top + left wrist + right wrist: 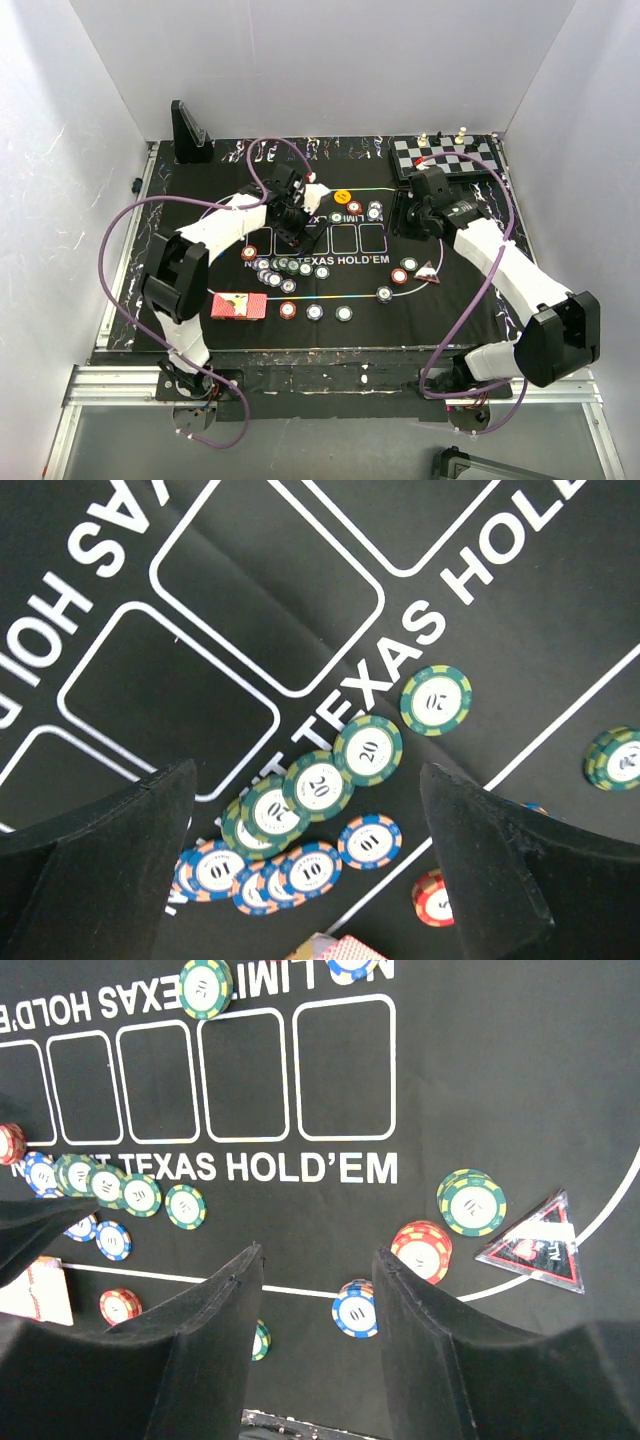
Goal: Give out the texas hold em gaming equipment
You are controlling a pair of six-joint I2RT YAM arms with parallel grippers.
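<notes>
Judging by the spread, distribution looks partway: chip stacks point(472, 1203) sit right of the TEXAS HOLD'EM lettering point(270, 1167), yet a green-and-blue chip cluster point(320, 785) and the card deck point(240, 306) crowd its left end; left gripper point(308, 770) spread wide, right gripper point(320, 1253) half-parted, both empty.

Both arms use the same construction: white moulded link covers joined by black joint housings. On the left arm point(215, 232) and the right arm point(497, 258), the elbow is a large, boxy black housing. A purple cable point(112, 240) runs outside the left arm in wide loops, and a matching purple cable point(462, 325) runs outside the right arm. The left base point(192, 385) and the right base point(462, 385) are black. The left gripper point(310, 810) and the right gripper point(315, 1280) carry matte black fingers point(110, 855) with flat inner faces and blunt, tapered tips.
</notes>
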